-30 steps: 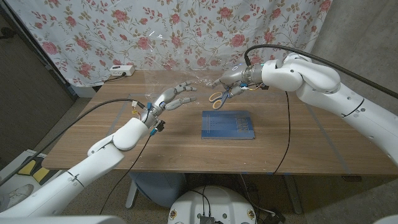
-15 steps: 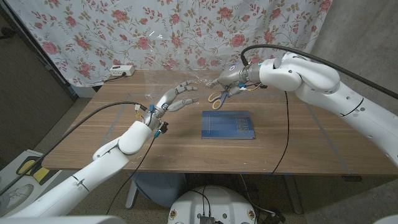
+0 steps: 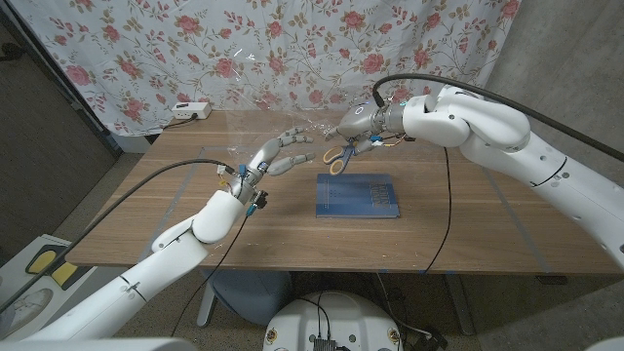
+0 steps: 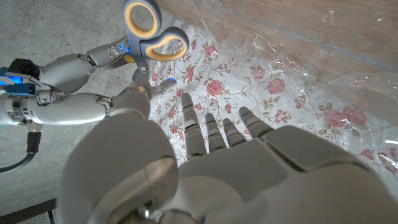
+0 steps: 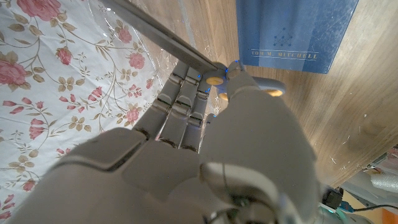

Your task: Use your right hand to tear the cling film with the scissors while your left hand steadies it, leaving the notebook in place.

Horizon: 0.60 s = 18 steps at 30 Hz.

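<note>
Table: a wooden table (image 3: 458,229) spans the middle of the head view, its near edge low in the frame.
Left arm: comes in from the lower left corner and rises toward the centre.
Notebook: a blue notebook (image 3: 358,195) lies flat just right of centre in the head view, apart from both hands; the right wrist view shows it (image 5: 297,28) in its upper right corner, white lettering on the cover.
Left hand: the left hand (image 3: 278,154) is raised above the table a little left of centre, fingers (image 4: 192,124) spread apart and holding nothing, reaching toward the scissors' handles.
Right hand: the right hand (image 3: 357,126) sits above and right of the notebook, fingers closed on the scissors' blade near the pivot.
Scissors: the scissors (image 3: 337,156) hang from the right hand with yellow-lined loops (image 4: 147,28) downward in the head view; the blade (image 5: 155,34) runs to the upper left of the right wrist view.
Cling film: the cling film (image 3: 292,107) is a clear wrinkled sheet upright between the hands and the curtain, top centre.
Backdrop: a floral curtain (image 3: 146,49) across the top; a white power strip (image 3: 190,110) at the table's far left edge.
</note>
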Available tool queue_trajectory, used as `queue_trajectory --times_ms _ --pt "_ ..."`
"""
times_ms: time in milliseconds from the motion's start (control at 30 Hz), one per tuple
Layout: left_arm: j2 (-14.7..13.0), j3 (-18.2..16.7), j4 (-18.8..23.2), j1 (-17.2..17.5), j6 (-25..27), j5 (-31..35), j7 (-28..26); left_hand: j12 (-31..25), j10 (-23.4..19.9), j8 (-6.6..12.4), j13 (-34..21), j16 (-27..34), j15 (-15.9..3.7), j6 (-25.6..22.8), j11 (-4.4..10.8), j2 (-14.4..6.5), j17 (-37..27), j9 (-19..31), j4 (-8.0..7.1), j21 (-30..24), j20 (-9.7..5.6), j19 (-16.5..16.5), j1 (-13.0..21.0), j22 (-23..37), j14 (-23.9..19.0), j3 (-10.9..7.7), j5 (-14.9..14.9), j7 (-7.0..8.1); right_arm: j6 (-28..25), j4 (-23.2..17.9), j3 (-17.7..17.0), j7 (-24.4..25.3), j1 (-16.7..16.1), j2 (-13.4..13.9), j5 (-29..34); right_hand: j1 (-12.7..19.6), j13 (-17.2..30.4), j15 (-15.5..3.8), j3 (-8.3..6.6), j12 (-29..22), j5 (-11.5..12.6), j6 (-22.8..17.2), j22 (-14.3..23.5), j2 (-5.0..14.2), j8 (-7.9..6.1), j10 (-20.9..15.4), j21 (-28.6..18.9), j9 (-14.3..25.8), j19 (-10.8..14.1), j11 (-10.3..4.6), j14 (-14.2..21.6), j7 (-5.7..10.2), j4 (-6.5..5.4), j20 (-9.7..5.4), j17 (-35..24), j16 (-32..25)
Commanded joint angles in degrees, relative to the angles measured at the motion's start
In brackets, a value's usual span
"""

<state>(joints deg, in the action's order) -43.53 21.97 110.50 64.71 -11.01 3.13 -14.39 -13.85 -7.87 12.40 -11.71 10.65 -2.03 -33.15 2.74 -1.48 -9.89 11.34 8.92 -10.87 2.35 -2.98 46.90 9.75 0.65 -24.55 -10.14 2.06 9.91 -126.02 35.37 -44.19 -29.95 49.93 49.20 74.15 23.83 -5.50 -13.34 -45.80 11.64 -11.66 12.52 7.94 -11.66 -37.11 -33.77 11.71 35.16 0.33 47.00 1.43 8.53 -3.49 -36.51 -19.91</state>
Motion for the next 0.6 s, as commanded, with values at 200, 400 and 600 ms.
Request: queue_trajectory --times_ms 200,400,600 --pt "0.49 1.75 -1.14 -1.46 -0.47 0.5 1.43 0.94 1.95 0.15 -0.09 -0.4 0.75 -1.72 -0.92 -0.9 -0.05 -0.02 0.25 0.0 0.94 -0.13 1.59 0.11 1.24 0.24 0.08 -1.14 -0.01 -0.59 -0.65 -0.13 0.03 -1.16 0.91 0.44 0.26 -8.27 0.14 -0.31 0.44 -0.31 -0.04 0.27 -0.37 -11.01 -0.75 0.16 -0.41 -10.57 0.41 0.33 0.18 -2.78 -0.24 0.21" --pt "0.79 2.1 -1.68 -1.84 -0.47 0.38 1.54 0.98 2.04 0.02 -0.06 -0.39 1.08 -1.85 -1.04 -1.74 -0.05 -0.04 0.39 -0.01 1.31 -0.13 2.45 0.12 1.43 -0.16 -0.06 -1.08 0.44 -0.33 -0.29 -0.38 0.5 -1.54 1.03 0.44 0.27 -8.27 0.18 -0.25 0.46 -0.35 -0.06 0.28 -0.39 -10.95 -0.93 0.15 -0.43 -10.65 0.47 0.33 0.16 -2.79 -0.27 0.25" --pt "1.1 2.57 -2.1 -2.39 -0.4 0.57 1.61 0.97 2.01 0.0 -0.03 -0.32 1.15 -2.24 -1.09 -2.75 -0.04 -0.06 0.8 -0.07 1.37 -0.3 3.98 0.1 1.41 -0.84 -0.22 -1.01 0.91 0.05 -0.04 -0.48 1.0 -1.87 0.88 0.46 0.31 -8.27 0.21 -0.23 0.47 -0.46 -0.08 0.28 -0.44 -10.95 -1.13 0.14 -0.47 -10.64 0.52 0.35 0.16 -2.8 -0.29 0.32"
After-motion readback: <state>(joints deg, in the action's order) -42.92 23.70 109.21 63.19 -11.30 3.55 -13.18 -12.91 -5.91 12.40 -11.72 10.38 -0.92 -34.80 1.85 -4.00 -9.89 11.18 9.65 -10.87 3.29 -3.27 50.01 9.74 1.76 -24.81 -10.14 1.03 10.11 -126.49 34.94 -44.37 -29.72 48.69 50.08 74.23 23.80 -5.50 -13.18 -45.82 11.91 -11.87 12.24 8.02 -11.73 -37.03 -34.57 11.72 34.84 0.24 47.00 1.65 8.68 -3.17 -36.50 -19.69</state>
